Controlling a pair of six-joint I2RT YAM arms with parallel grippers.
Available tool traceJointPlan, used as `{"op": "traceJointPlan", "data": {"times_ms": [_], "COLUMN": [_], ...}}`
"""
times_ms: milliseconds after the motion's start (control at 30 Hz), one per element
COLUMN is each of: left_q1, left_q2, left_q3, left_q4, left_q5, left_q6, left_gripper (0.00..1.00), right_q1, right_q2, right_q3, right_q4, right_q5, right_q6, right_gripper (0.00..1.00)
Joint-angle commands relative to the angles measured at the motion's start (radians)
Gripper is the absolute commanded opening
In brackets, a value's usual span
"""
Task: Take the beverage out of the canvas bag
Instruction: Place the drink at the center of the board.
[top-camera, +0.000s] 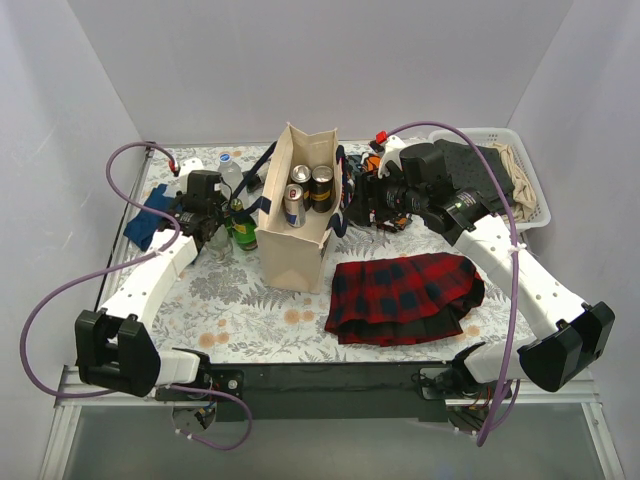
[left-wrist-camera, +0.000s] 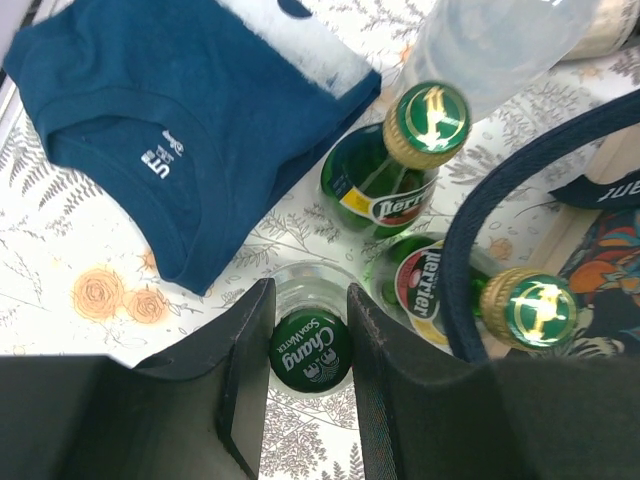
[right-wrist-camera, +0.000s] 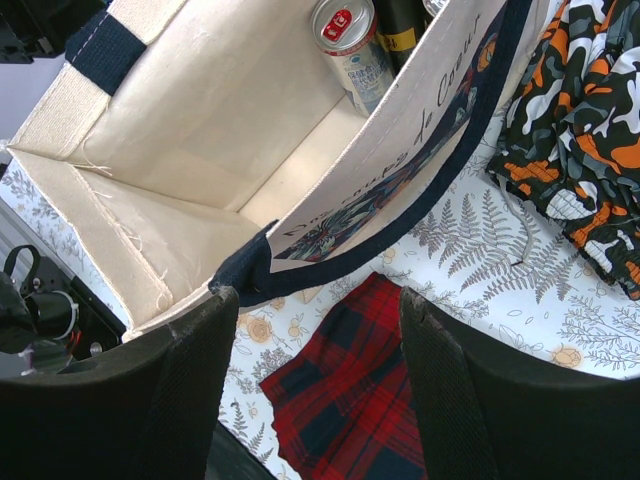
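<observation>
Canvas bag (top-camera: 295, 250): stands upright in the middle of the table (top-camera: 240, 310), mouth open, much taller than the bottles beside it. Its navy strap handle (left-wrist-camera: 480, 200) loops down on its left side.
In the bag: three cans stand at the far end, namely a silver can with a red top (right-wrist-camera: 345, 35), a dark can (top-camera: 321, 188) and another dark can (top-camera: 301, 174). The near part of the bag floor is bare.
Chang bottle (left-wrist-camera: 310, 352): outside the bag, just left of it, upright with its green cap up. I cannot tell whether its base rests on the table.
Left gripper (left-wrist-camera: 310, 300): the fingers are closed in on the Chang bottle, one pad on each side of its cap and neck.
Neighbours of the bottle: two green Perrier bottles (left-wrist-camera: 395, 180) stand just beyond it, towards the bag. A clear plastic bottle (left-wrist-camera: 490, 45) stands further back.
Right gripper (right-wrist-camera: 320, 300): at the bag's right side, fingers spread wide with nothing clamped between them. The bag's navy-edged rim lies just past the fingertips, with its corner close to one finger; I cannot tell whether they touch.
Red plaid cloth (top-camera: 405, 295): lies flat on the table, right of the bag and nearer the arm bases.
Patterned cloth (right-wrist-camera: 590, 130): orange, black and white, crumpled beside the bag's right wall.
Blue T-shirt (left-wrist-camera: 170, 130): folded at the table's left edge, apart from the bottles.
White basket (top-camera: 543, 205): far right corner, holding dark and beige fabric.
</observation>
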Motion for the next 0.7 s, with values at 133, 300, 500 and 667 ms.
{"op": "traceJointPlan", "data": {"times_ms": [133, 300, 500, 667], "left_q1": [0.012, 0.015, 0.015, 0.015], "left_q2": [-0.02, -0.009, -0.02, -0.049], "left_q3": [-0.026, -0.05, -0.107, -0.129], "left_q4": [0.18, 0.205, 0.225, 0.223], "left_q5": [-0.05, -0.077, -0.106, -0.1], "left_q6": [-0.01, -0.017, -0.046, -0.05], "left_gripper": [0.0, 0.0, 0.0, 0.0], "right_q1": [-0.003, -0.003, -0.002, -0.002], "right_q2": [-0.024, -0.028, -0.027, -0.028], "right_q3": [-0.004, -0.013, -0.015, -0.017], "right_q4": [0.039, 0.041, 0.041, 0.041], "right_q5": [0.01, 0.013, 0.015, 0.016], "right_q6": [-0.01, -0.01, -0.009, -0.009], "right_gripper": [0.72, 0.72, 0.72, 0.72]}}
